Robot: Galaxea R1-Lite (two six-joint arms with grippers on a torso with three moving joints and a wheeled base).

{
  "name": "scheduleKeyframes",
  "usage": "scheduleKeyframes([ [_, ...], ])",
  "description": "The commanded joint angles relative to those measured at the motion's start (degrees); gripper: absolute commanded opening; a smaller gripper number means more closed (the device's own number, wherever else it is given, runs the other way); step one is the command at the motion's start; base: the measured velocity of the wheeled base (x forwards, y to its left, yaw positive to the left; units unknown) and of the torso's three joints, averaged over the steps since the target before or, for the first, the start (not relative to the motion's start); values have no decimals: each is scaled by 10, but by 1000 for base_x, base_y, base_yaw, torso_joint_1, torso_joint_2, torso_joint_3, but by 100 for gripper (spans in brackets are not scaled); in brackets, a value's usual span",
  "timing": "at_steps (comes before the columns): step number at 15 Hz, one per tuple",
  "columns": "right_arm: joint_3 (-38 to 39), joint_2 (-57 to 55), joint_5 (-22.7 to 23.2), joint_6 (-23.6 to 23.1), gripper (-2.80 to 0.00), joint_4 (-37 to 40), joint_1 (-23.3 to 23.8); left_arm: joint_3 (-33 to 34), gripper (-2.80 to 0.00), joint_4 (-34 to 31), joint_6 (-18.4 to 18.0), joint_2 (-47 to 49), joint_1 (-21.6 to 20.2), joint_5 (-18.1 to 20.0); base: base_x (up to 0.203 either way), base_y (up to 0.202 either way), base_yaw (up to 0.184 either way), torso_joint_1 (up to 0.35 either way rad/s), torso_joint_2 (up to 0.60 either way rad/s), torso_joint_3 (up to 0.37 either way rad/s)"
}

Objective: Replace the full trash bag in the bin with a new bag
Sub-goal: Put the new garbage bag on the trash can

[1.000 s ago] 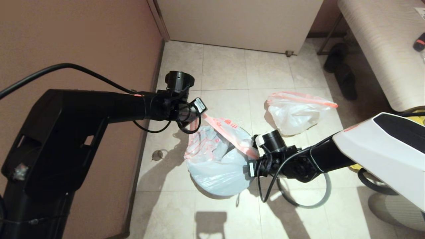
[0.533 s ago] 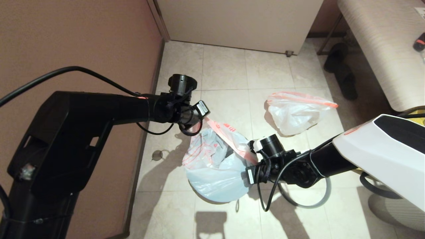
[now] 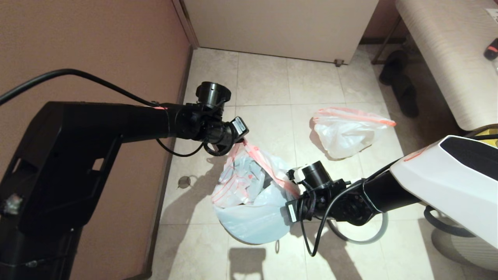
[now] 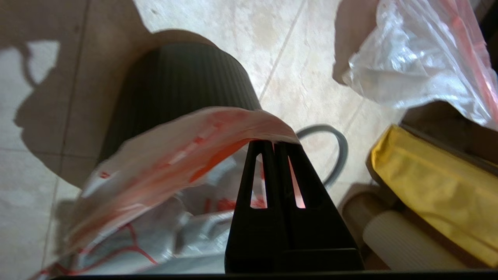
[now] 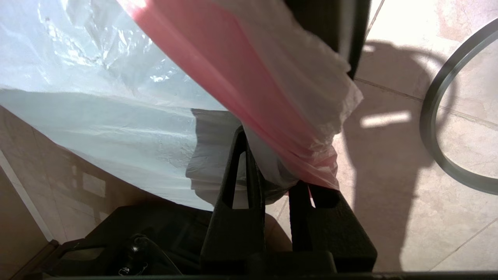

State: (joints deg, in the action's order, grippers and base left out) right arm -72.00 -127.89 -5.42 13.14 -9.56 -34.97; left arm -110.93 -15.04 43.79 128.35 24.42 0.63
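1. Thin translucent plastic, the new bag (image 3: 249,194): light, limp, slippery, tear-prone; best held by the pink-red edge band. Draped over the bin (image 4: 175,89), floor centre.
2. Left gripper (image 4: 273,144) pinched tight on the band at 11 o'clock of the mouth.
3. Right gripper (image 5: 272,182) clamped on bunched band at 3 o'clock.
4. Full trash bag (image 3: 346,132) lying apart, toward 2 o'clock; grey rim ring (image 3: 379,229) on the floor.

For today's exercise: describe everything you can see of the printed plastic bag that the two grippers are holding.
The new bag is thin, translucent white plastic with red line print and a pink-red edge band. It hangs open, stretched between the left gripper and the right gripper, each shut on its band at opposite sides of the mouth. Its crinkled body drapes over the ribbed black bin, hiding most of it in the head view.
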Motion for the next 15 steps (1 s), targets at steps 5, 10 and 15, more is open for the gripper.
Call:
scheduleKeyframes([
  [5,0,12,-1,1,-280,-2,2,-4,-280,-63,-14,-21,3,86,0,0,0,0,0,0],
  [10,-8,3,-1,6,-280,-9,13,-4,-280,-115,-46,-54,1,83,0,0,0,0,0,0],
  [15,-25,-12,1,22,-280,-10,32,-1,-280,-270,-171,-67,-27,-2,0,0,0,0,0,0],
])
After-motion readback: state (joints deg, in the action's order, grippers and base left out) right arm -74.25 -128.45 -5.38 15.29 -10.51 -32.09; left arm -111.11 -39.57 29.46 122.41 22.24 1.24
